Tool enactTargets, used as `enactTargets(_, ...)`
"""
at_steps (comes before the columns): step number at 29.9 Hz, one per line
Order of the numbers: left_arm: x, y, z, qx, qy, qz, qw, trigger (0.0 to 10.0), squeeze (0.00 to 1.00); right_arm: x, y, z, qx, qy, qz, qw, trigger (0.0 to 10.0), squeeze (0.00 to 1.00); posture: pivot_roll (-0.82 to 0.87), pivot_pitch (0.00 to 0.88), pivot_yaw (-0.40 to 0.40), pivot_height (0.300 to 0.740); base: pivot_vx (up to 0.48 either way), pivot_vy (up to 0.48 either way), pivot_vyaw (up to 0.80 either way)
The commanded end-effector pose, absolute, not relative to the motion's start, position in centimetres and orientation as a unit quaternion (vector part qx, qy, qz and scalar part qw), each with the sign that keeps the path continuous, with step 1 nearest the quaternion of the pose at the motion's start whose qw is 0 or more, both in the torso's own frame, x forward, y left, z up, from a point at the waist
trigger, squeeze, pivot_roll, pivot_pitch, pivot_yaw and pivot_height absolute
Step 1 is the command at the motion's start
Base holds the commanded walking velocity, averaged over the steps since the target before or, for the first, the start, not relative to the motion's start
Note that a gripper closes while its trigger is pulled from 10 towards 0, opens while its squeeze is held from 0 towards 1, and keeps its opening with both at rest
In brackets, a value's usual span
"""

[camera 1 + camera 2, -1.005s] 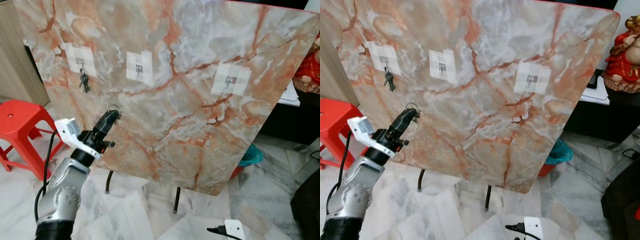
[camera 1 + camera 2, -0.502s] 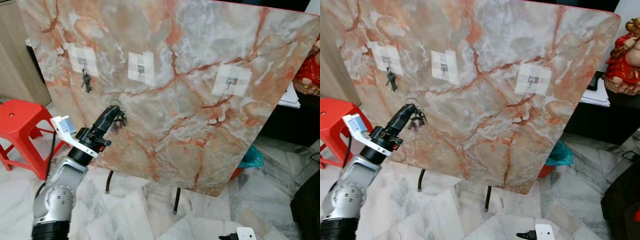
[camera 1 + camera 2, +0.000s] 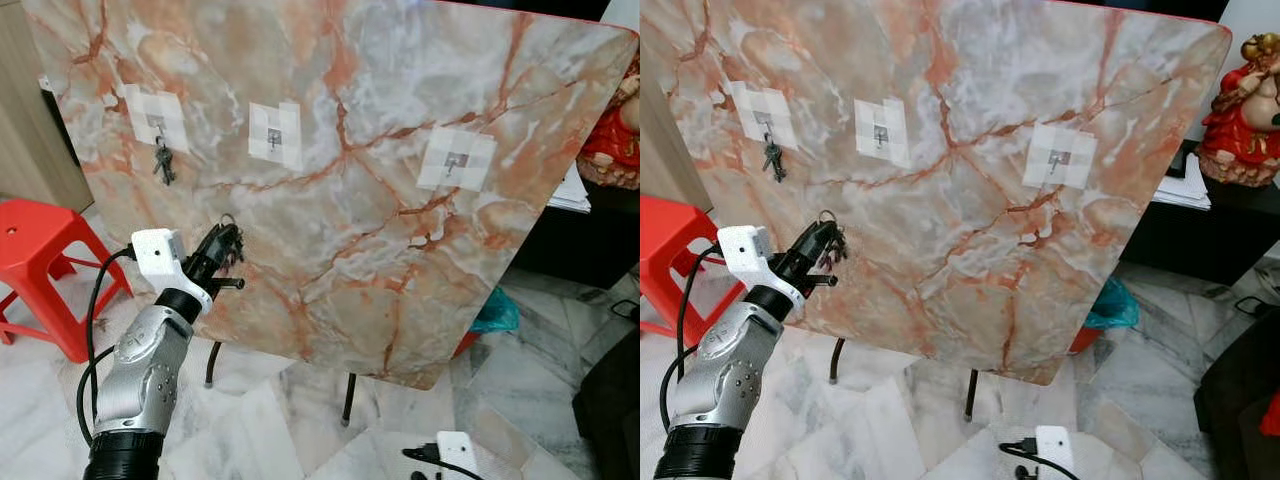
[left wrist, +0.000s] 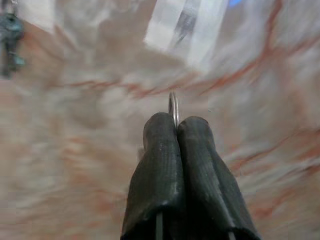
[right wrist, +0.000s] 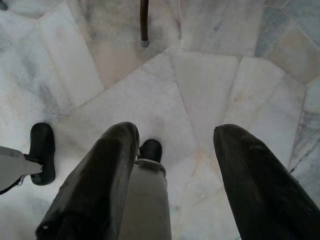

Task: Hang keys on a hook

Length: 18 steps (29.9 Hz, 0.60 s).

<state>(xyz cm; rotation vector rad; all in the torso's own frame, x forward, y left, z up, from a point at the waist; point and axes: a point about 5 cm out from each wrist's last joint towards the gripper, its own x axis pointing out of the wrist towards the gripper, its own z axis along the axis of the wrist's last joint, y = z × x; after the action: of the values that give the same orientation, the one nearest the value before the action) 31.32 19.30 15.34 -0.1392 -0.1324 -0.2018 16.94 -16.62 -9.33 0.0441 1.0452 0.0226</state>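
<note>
Closer now to the marble board (image 3: 400,150), my left claw (image 3: 228,240) stays clenched on the keys (image 3: 232,252), below the middle hook (image 3: 274,137).

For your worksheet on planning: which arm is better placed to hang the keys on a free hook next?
Left. The left pincer is raised at the marble board, shut on the keys, just below the middle hook. The right pincer hangs open over the floor.

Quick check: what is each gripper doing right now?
Left gripper: shut on the key ring, near the marble board.
Right gripper: open, holding nothing, over the floor.
</note>
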Motion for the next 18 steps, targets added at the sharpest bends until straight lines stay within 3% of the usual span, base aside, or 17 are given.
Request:
enactTargets(1, 31.4, 19.1, 15.1, -0.007, -0.066, -0.084, 0.994, 10.0, 0.00, 17.1, -16.8, -9.3, 0.016, 0.499, 0.003, 0.866, 10.0, 0.00, 0.14, 0.000, -0.106, 0.740, 0.000, 0.000, 0.00)
enactTargets(6, 31.5, 18.7, 15.2, 0.099, -0.066, -0.081, 0.990, 10.0, 0.00, 16.9, -15.5, -9.4, 0.022, 0.500, 0.003, 0.865, 10.0, 0.00, 0.14, 0.000, -0.082, 0.740, 0.000, 0.000, 0.00)
enactTargets(18, 32.2, 18.7, 15.7, 0.134, -0.100, -0.027, 0.986, 10.0, 0.00, 16.9, -16.4, -9.4, 0.029, 0.499, -0.013, 0.866, 10.0, 0.00, 0.13, 0.000, -0.065, 0.740, 0.000, 0.000, 0.00)
